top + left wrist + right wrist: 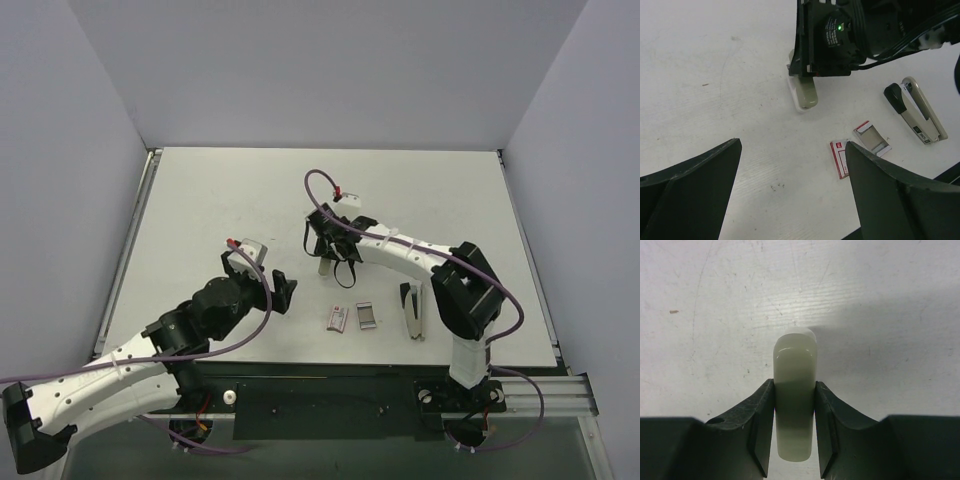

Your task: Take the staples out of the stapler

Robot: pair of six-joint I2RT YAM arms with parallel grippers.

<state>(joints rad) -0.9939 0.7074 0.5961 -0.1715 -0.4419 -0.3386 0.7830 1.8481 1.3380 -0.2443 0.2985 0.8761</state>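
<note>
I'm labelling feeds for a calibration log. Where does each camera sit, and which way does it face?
Top external: above and behind the left arm and right arm, looking down on the table; both show.
Left wrist: on the left arm, looking forward and down toward the right gripper; its own open fingers frame the bottom.
Right wrist: on the right arm, looking down at the olive bar clamped between its own fingers.
Shared: top and left wrist views both show the stapler and that bar.
</note>
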